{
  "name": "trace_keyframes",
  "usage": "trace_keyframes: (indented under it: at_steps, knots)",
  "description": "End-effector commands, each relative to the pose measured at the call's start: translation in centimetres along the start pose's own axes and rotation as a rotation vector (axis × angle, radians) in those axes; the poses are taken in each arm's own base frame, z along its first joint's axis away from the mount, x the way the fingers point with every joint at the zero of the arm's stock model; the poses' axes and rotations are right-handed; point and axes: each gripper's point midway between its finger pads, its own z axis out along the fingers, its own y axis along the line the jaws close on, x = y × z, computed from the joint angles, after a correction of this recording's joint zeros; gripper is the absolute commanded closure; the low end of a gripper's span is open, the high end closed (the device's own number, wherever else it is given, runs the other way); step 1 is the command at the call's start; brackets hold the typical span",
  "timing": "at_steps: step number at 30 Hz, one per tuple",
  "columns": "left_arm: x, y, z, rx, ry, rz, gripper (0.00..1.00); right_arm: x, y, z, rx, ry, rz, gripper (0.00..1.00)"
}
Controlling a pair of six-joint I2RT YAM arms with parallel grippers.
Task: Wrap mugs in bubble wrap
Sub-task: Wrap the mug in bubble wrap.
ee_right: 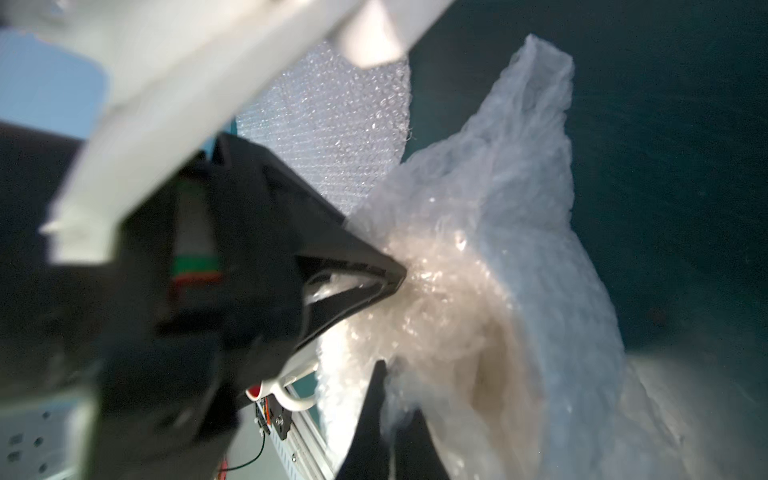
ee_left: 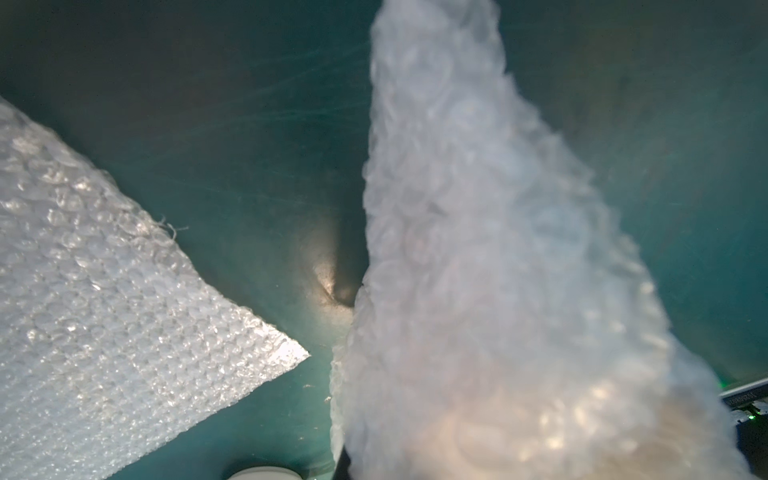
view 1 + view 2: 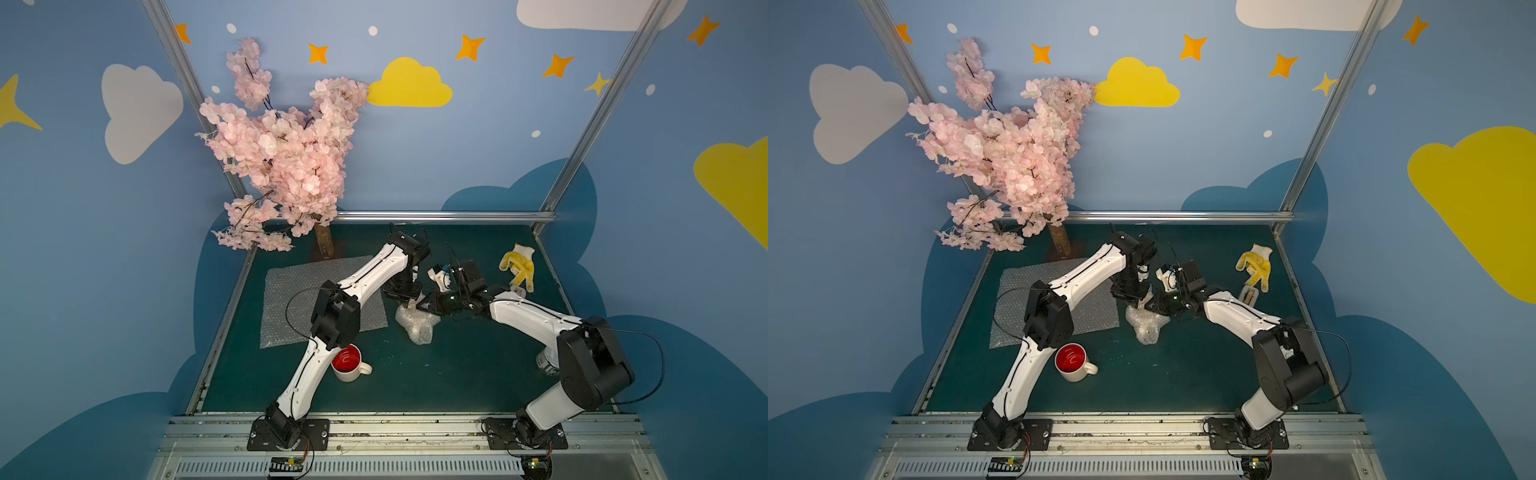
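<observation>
A crumpled bundle of bubble wrap [image 3: 417,326] [image 3: 1146,324] sits mid-table. A cream mug [image 1: 478,374] shows dimly through its film. My left gripper [image 3: 409,303] [image 1: 390,278] comes down from above and is shut on a pinch of the wrap at the bundle's top. My right gripper [image 3: 420,308] [image 1: 392,415] meets it from the right, shut on the film beside it. In the left wrist view the wrap [image 2: 478,291] hides the jaws. A second sheet of bubble wrap [image 3: 286,299] [image 2: 104,291] lies flat to the left. The red-inside mug [image 3: 349,363] [image 3: 1073,361] stands upright near the front.
A yellow-and-white glove [image 3: 517,264] lies at the back right, with a small flat object [image 3: 1250,295] just in front of it. A metallic can [image 3: 546,363] is half hidden behind my right arm. A pink blossom tree [image 3: 286,166] overhangs the back left corner.
</observation>
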Motion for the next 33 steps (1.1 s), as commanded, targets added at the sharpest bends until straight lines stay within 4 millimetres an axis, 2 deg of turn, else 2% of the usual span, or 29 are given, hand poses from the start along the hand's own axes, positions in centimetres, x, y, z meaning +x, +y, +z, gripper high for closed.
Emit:
trace_keyframes:
  at_steps: [1, 6, 11, 13, 16, 20, 26, 30, 33]
  knots:
    - [-0.7, -2.9, -0.1, 0.089, -0.046, 0.113, 0.97, -3.6, -0.4, 1.0, 0.046, -0.11, -0.037, 1.0]
    - [-1.0, -3.1, 0.0, 0.096, -0.06, 0.161, 0.97, -4.0, -2.0, 2.1, 0.152, -0.062, 0.022, 1.0]
    - [-1.6, -2.9, -0.4, 0.081, -0.093, 0.191, 0.97, -2.6, -4.9, 1.6, 0.392, 0.012, 0.116, 1.0]
    - [-2.0, -2.9, -0.8, 0.09, -0.115, 0.19, 0.94, -2.1, -5.6, 1.8, 0.433, 0.029, 0.144, 1.0]
    - [-2.3, -2.5, -1.3, 0.089, -0.127, 0.172, 0.84, -1.3, -6.6, 2.3, 0.455, 0.052, 0.189, 1.0]
    - [-2.3, -1.6, -2.5, 0.102, -0.135, 0.14, 0.69, -1.1, -6.8, 2.9, 0.438, 0.042, 0.245, 1.0]
    - [-2.6, -1.2, -5.6, 0.125, -0.207, 0.124, 0.53, -1.5, -6.0, 3.9, 0.419, 0.042, 0.276, 1.0]
    - [-2.4, -0.1, -6.2, 0.108, -0.208, 0.097, 0.5, -2.0, -5.4, 3.8, 0.415, 0.025, 0.276, 1.0]
    - [-2.1, 0.8, -7.0, 0.106, -0.212, 0.056, 0.48, -2.2, -5.6, 3.8, 0.434, 0.02, 0.288, 1.0]
